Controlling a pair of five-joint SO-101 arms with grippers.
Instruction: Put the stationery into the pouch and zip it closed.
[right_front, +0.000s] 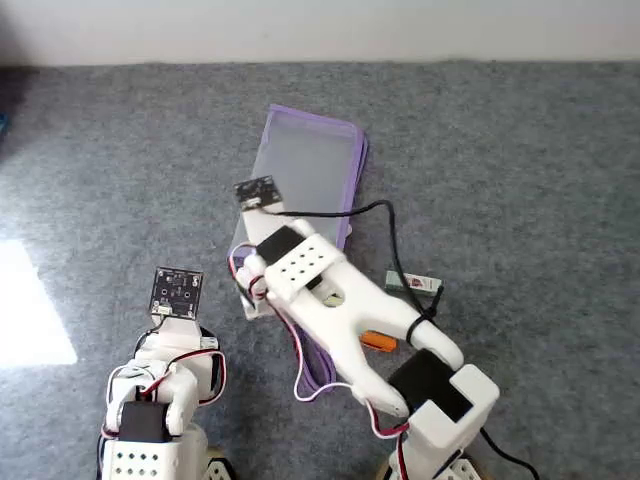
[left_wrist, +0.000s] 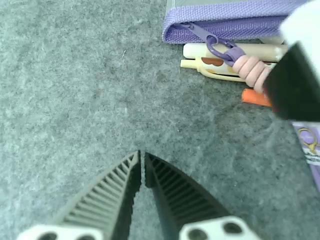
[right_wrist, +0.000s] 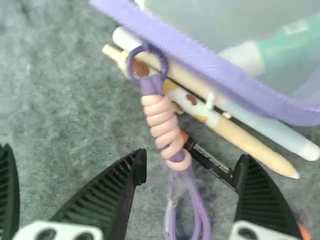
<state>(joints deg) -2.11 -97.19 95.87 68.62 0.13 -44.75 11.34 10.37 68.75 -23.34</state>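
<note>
A translucent pouch (right_front: 305, 175) with a purple zipper edge (right_wrist: 215, 67) lies mid-table, and something teal and white shows inside it. A cream pen (right_wrist: 235, 135), a white and pale blue pen (right_wrist: 270, 130) and a black pen (right_wrist: 207, 160) lie against its edge. From the purple zipper ring (right_wrist: 145, 62) hangs a pink coiled strap (right_wrist: 162, 127). My right gripper (right_wrist: 192, 172) is open, its fingers on either side of that strap. My left gripper (left_wrist: 141, 162) is shut and empty over bare carpet, short of the pouch corner (left_wrist: 172, 27) and the pens (left_wrist: 225, 50).
A small green and white item (right_front: 413, 283) lies on the grey carpet right of my right arm (right_front: 340, 300). An orange piece (right_front: 378, 341) sits beside that arm. A purple cord loop (right_front: 315, 375) trails toward the arm bases. The left arm (right_front: 160, 390) stays at the near left.
</note>
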